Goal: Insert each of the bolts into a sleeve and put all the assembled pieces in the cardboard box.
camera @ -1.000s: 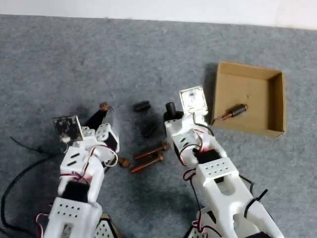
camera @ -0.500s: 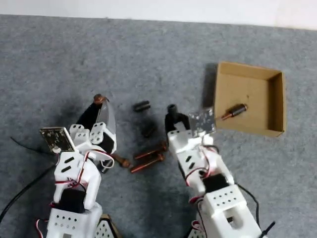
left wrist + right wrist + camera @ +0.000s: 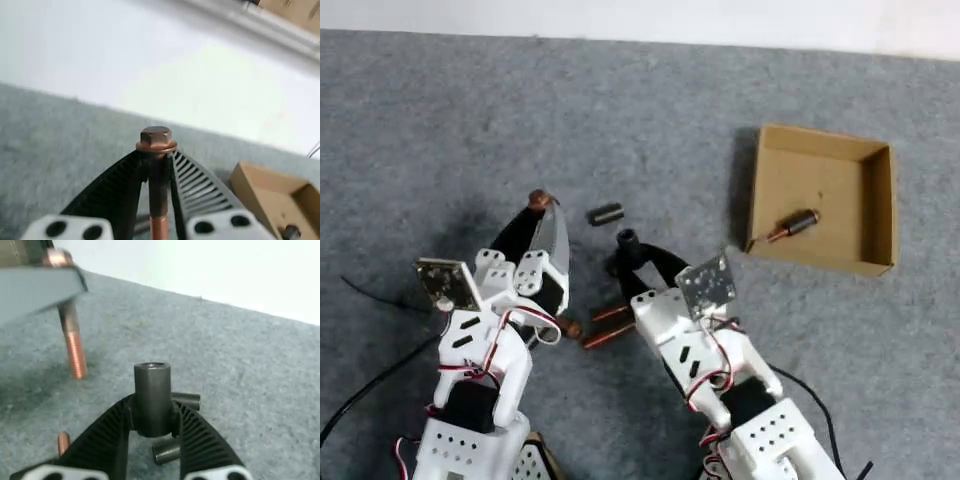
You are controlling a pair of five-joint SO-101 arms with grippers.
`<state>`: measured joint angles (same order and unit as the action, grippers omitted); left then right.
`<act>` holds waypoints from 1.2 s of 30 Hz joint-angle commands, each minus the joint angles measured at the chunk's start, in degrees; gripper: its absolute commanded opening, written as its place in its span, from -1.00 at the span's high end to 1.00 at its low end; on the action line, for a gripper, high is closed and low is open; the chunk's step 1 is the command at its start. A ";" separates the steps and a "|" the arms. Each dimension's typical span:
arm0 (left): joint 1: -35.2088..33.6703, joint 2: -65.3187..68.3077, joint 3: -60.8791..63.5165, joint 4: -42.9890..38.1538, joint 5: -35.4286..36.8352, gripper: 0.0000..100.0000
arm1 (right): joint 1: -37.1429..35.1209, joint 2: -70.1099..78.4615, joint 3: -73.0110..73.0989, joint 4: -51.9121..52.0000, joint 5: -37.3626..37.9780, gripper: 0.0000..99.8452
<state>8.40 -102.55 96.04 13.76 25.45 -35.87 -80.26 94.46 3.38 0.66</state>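
Bolt and sleeve are both in hand. The left gripper pinches the bolt's shank just under the hex head, jaws pressed against it, so the threaded end hangs free below. The right gripper is clamped round the middle of the dark sleeve, holding it upright with its open bore facing up. In the right wrist view the bolt's tip is off to one side of the sleeve's mouth, apart from it and not yet lined up.

Both parts look rigid, small and light. The bolt is likely smooth metal that could pivot between the pads, so the grip close under the head seems sound. The sleeve is round and may twist or slide, so a hold at mid-body that leaves the mouth clear looks best.

On the grey mat one loose sleeve lies between the two grippers. Two loose bolts lie side by side against the right arm. One assembled piece lies in the cardboard box, well apart to the right.

The held sleeve's lower end is buried in the jaws, and its bore is too dark to judge. The right arm covers part of the loose bolts. A copper end beside the left arm is mostly hidden, and a further sleeve sits half behind the right gripper.
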 commanded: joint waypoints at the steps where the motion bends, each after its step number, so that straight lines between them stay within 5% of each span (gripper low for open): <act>1: -3.82 -1.71 0.92 -5.89 2.46 0.99 | -0.48 -5.05 0.75 -1.45 0.62 0.99; 6: -6.46 -1.71 0.92 -9.85 12.75 0.99 | -1.45 -8.75 4.09 -1.45 0.53 0.99; 22: -2.42 -1.71 -5.32 -9.14 13.10 0.99 | -7.25 -9.54 5.67 -1.45 0.62 0.99; 30: 3.91 -1.71 -13.93 2.02 12.84 0.99 | -7.34 -9.54 5.67 -1.36 0.62 0.99; 36: 5.67 -1.71 -14.37 2.55 12.75 0.99 | -7.52 -9.54 5.67 -1.36 0.62 0.99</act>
<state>12.70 -103.16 85.41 16.22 38.20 -42.64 -88.79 95.87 3.38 0.75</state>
